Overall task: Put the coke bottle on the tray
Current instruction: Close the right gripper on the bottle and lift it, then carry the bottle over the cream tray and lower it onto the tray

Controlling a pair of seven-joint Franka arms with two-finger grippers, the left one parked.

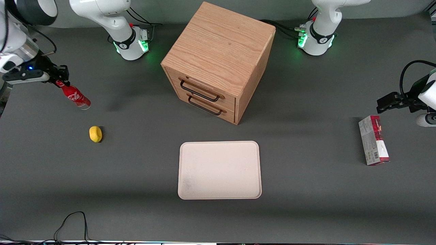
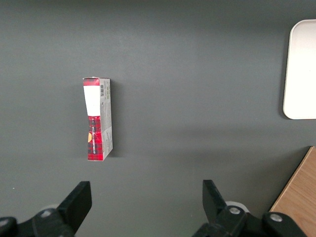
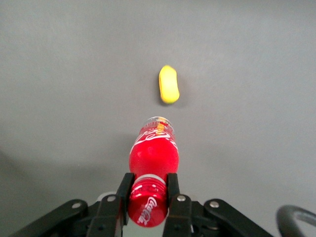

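one grip, front view: gripper pinches coke bottle at the cap end, bottle tilted, near the lemon, well apart from tray.
right wrist view: fingers clamp the neck under the cap.
handling: likely light, stiff, slick plastic; neck hold may let it swing.

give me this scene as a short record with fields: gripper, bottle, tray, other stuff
gripper: right arm's gripper at the working arm's end of the table, shut on the bottle's cap end
bottle: small red coke bottle, tilted, clear base pointing down
tray: flat cream rectangular tray, nothing on it, nearer the front camera than the wooden two-drawer cabinet
other: yellow lemon; red-and-grey carton box
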